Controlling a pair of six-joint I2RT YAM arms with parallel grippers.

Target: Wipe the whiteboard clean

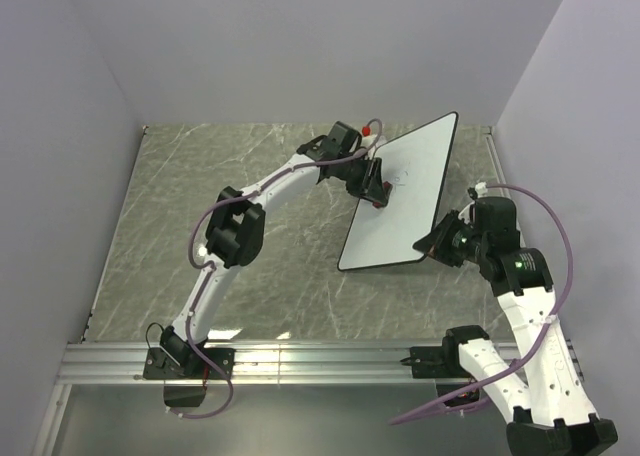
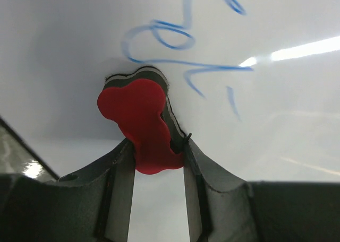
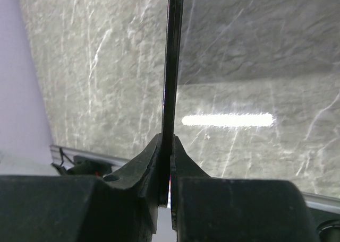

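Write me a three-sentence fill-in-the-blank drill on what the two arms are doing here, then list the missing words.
1. The left fingers are shut on a ____ eraser.
2. The eraser rests against the whiteboard, just below scribbles drawn in ____.
3. The right fingers clamp the ____ by its thin edge.
Missing words: red; blue; whiteboard.

A grey, marble-veined table (image 1: 250, 266) lies between pale lavender walls (image 1: 300, 46), with a ribbed aluminium rail (image 1: 320, 361) along its near edge. A red bone-shaped eraser (image 2: 141, 120) shows a dark layer on its underside.
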